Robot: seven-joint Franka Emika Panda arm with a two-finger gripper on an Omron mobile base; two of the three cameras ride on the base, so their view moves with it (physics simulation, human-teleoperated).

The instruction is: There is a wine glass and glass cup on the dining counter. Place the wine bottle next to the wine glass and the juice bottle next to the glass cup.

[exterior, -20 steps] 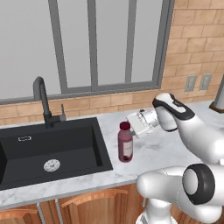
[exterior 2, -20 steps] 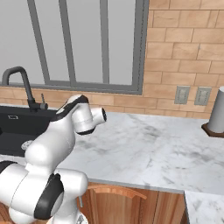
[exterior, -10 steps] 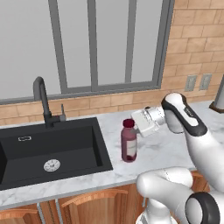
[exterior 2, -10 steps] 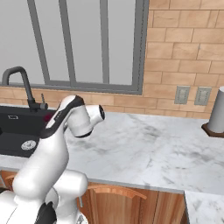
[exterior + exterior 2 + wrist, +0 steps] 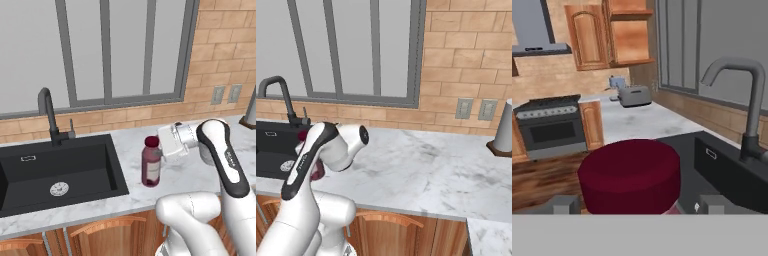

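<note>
Counter-level jaws (image 5: 632,204) flanking juice bottle (image 5: 151,162)

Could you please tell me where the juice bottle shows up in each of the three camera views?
Left base view: juice bottle is centre, right of the sink.
Right base view: a maroon sliver at left, behind the arm.
Hand view: its cap sits bottom centre.
Shared landmark: the black faucet.

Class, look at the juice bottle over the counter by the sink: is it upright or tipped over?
Upright. The juice bottle is held in the gripper above the marble counter, maroon cap on top.
</note>
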